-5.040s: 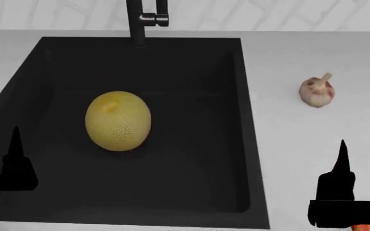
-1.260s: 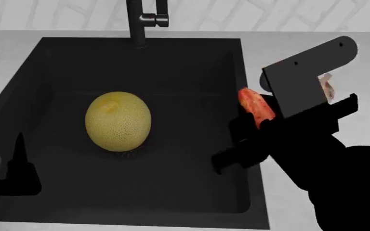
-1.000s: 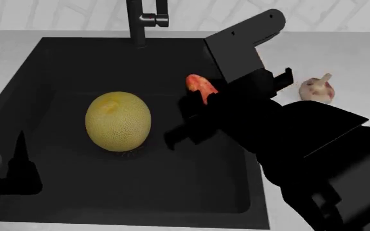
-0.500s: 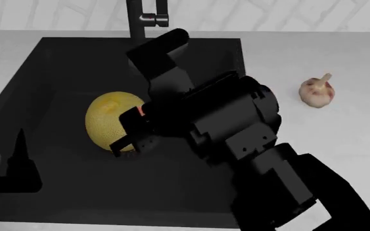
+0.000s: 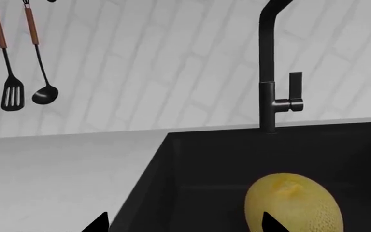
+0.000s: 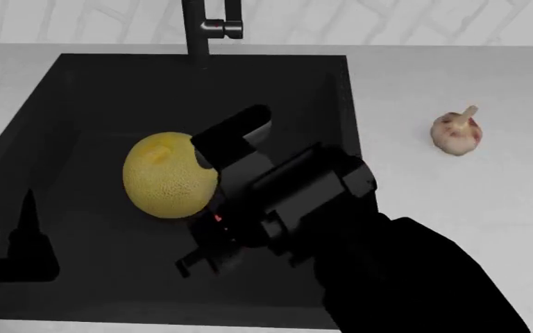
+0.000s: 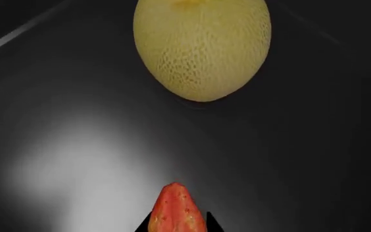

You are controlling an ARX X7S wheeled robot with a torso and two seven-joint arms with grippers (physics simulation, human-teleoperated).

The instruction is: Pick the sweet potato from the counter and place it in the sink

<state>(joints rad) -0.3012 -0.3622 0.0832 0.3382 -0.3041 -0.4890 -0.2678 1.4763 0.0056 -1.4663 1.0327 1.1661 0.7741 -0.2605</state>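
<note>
A white bench surrounds a large black sink. Inside it sits a yellow melon. The right arm reaches down into the sink just beside the melon, its end effector clamped on the sweet potato, held above the sink floor. The tuber looks firm, light and tapered, best gripped mid-body. The left end effector hovers at the sink's near edge, fingers apart.

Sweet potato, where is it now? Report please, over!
Right gripper shut on small orange-red sweet potato, low inside black rectangular sink. Left gripper idle at sink's edge, jaws unclear. Large yellow melon close ahead of the potato.
</note>
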